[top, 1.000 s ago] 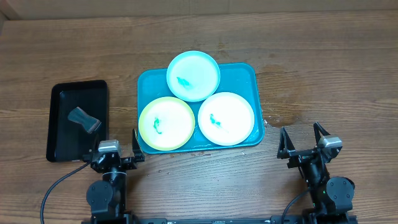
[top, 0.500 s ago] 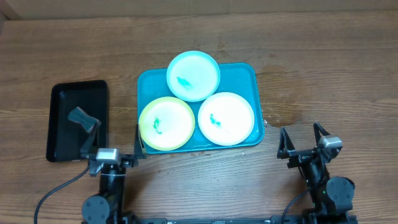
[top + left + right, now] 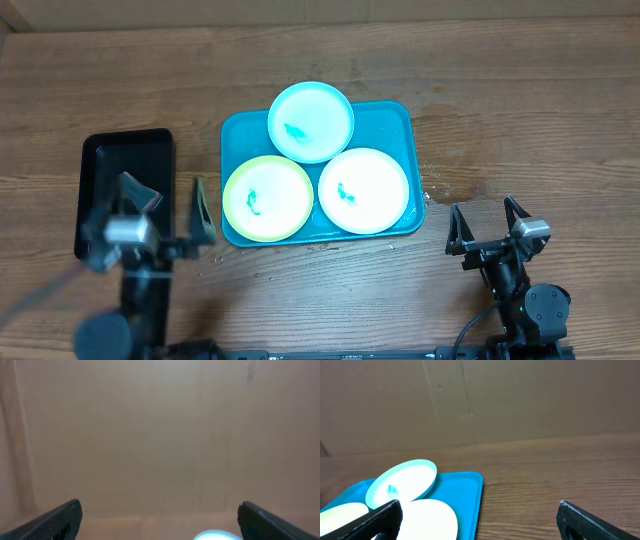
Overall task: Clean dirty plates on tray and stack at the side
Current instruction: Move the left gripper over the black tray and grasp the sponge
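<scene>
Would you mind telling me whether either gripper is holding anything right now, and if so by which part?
Nothing is held. The left gripper and the right gripper are both open and empty.

No legible text, label, brand, number or sign appears in any view. The cardboard wall [image 3: 520, 400] carries one small dark mark [image 3: 440, 387], up and to the left of the right claw [image 3: 480, 512], too small to read. In the blurred left wrist view a faint mark [image 3: 248, 372] sits on the wall up and to the right of the left claw [image 3: 159, 507], and it is likewise unreadable.
</scene>
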`<state>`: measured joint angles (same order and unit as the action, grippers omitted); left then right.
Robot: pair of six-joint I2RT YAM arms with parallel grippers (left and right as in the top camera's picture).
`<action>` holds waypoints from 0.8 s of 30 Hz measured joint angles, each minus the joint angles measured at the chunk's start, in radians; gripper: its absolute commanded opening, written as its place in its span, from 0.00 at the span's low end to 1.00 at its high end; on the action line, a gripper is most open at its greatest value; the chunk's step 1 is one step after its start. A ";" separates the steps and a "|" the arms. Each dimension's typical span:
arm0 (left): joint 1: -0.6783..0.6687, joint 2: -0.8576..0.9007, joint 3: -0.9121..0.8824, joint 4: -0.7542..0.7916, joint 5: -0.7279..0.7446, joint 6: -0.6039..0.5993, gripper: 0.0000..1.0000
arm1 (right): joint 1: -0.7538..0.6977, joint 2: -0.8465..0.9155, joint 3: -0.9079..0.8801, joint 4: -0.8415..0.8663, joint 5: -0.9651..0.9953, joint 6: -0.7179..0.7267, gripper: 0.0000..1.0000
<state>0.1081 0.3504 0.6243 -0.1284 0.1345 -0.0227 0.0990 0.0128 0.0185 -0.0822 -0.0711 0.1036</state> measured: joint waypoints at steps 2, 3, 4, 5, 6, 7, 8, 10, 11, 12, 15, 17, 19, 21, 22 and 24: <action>0.000 0.156 0.156 -0.122 -0.011 0.036 1.00 | 0.000 0.000 0.000 0.000 0.000 0.000 1.00; 0.000 0.233 0.222 -0.168 -0.012 0.054 1.00 | 0.000 0.000 0.000 0.000 0.000 -0.001 1.00; 0.000 0.311 0.282 -0.206 -0.014 0.071 1.00 | 0.000 0.000 0.000 0.000 0.000 -0.001 1.00; 0.000 0.382 0.332 -0.234 -0.021 0.089 1.00 | 0.000 0.000 0.000 0.000 0.000 -0.001 1.00; -0.002 0.441 0.368 -0.253 -0.035 0.103 1.00 | 0.000 0.000 0.000 0.000 0.000 0.000 1.00; -0.002 0.504 0.400 -0.269 -0.063 0.111 1.00 | 0.000 0.000 0.000 -0.001 0.000 0.000 1.00; 0.000 0.560 0.425 -0.280 -0.100 0.106 1.00 | 0.000 0.000 0.000 0.000 0.000 0.000 1.00; 0.022 0.673 0.468 -0.316 -0.196 0.044 1.00 | 0.000 0.000 0.000 -0.001 0.000 0.000 1.00; 0.043 0.719 0.481 -0.329 -0.232 0.005 1.00 | 0.000 0.000 0.000 -0.001 0.000 0.000 1.00; 0.079 0.772 0.496 -0.345 -0.253 -0.047 1.00 | 0.000 0.000 0.000 0.000 0.000 0.000 1.00; 0.180 0.890 0.510 -0.352 -0.256 -0.143 1.00 | 0.000 0.000 0.000 0.000 0.000 -0.001 1.00; 0.246 0.971 0.513 -0.370 -0.222 -0.187 1.00 | 0.000 0.000 0.000 0.000 0.000 -0.001 1.00; 0.287 1.042 0.514 -0.390 -0.205 -0.212 1.00 | 0.000 0.000 0.000 0.000 0.000 0.000 1.00; 0.320 1.114 0.514 -0.391 -0.190 -0.239 1.00 | 0.000 0.000 0.000 -0.001 0.000 0.000 1.00; 0.337 1.154 0.515 -0.388 -0.183 -0.258 1.00 | 0.000 0.000 0.000 0.000 0.000 0.000 1.00; 0.369 1.234 0.515 -0.379 -0.167 -0.296 1.00 | 0.000 0.000 0.000 0.000 0.000 0.000 1.00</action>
<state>0.4770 1.5845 1.1389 -0.5072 -0.0326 -0.3183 0.0990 0.0128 0.0185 -0.0826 -0.0708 0.1036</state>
